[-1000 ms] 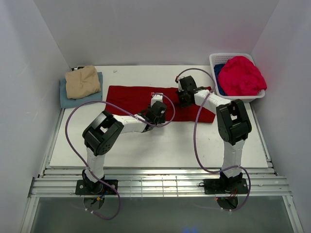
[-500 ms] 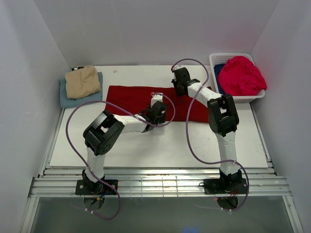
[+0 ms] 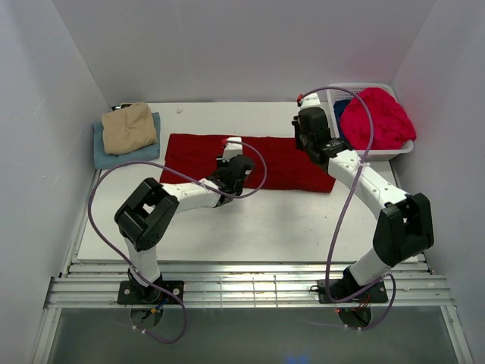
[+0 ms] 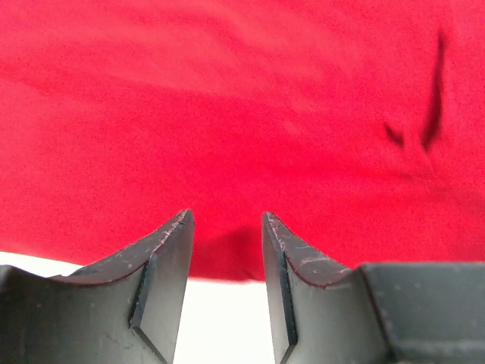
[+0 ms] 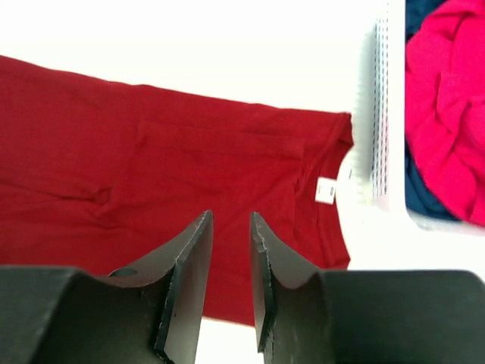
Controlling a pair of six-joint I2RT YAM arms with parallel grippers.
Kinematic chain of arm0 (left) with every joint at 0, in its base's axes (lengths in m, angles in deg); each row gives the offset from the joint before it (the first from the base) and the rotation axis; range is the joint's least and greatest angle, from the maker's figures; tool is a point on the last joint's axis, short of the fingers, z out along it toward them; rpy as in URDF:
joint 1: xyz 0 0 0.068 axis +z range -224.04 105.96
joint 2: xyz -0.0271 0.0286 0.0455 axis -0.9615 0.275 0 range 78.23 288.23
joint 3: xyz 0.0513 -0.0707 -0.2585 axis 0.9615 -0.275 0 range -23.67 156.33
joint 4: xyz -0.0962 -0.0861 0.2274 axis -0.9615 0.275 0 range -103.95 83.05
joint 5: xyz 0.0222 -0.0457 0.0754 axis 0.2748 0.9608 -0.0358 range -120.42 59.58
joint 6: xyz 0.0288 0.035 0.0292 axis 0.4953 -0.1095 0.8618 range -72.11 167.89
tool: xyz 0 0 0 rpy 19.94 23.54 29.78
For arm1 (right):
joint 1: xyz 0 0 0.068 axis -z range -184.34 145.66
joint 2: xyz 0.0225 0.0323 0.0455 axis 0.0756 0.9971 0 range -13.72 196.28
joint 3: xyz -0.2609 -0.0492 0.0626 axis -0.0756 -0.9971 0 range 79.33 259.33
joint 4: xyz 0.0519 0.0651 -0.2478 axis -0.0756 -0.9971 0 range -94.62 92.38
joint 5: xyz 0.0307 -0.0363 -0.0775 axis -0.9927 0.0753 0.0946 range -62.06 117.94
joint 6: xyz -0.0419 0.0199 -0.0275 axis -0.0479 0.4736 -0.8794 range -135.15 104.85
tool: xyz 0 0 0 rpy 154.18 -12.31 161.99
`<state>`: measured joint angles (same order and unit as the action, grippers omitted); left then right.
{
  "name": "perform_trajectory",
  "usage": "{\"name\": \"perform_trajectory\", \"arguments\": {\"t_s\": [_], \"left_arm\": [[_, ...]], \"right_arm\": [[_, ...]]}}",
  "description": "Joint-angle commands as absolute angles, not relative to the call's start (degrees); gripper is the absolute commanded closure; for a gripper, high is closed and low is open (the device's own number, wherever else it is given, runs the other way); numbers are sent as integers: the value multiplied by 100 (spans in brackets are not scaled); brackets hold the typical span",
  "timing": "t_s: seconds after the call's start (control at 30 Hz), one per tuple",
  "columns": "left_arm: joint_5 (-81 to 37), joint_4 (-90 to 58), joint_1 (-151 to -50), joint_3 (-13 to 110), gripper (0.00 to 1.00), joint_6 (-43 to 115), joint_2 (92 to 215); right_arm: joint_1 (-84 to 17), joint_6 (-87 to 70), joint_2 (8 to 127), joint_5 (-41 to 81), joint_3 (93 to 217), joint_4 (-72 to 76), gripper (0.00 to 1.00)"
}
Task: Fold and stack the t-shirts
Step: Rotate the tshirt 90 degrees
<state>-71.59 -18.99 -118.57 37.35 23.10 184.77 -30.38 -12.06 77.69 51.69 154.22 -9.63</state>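
White table [image 3: 250, 227] as I view it remotely: dark red shirt [image 3: 284, 167] spread flat, far centre; light blue shirt [image 3: 104, 159] at far left (a tan shirt [image 3: 129, 127] sits on it); basket [image 3: 398, 152] at far right.

L side: left arm [image 3: 163, 208] has the elbow folded back near its base, forearm stretched forward and right toward centre, wrist down low. My left hand [image 4: 226, 220] points away from me, its fingers [image 4: 163, 258] parted with a moderate gap, not clamped on anything.

R side: right arm [image 3: 379, 197] has the elbow swung out far right, forearm running forward and left, wrist carried high. My right hand [image 5: 231, 220] looks down from height, its fingers [image 5: 186, 265] near parallel with only a narrow slot between them.

The two hands are well apart.
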Motion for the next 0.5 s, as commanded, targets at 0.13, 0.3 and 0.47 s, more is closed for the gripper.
{"name": "perform_trajectory", "arguments": {"t_s": [0.13,0.3,0.47], "left_arm": [[-8061,-2080,-11000,3927,50,3092,18054],[-8016,-2011,-10402,4049,100,3216,18308],[-7894,-2247,-9936,4119,100,3409,18703]], "right_arm": [[-3097,-479,8294,5448,14700,-1686,77],[-3097,-302,8901,5580,14867,-1854,92],[-3088,-249,9227,5668,15016,-1854,92]]}}
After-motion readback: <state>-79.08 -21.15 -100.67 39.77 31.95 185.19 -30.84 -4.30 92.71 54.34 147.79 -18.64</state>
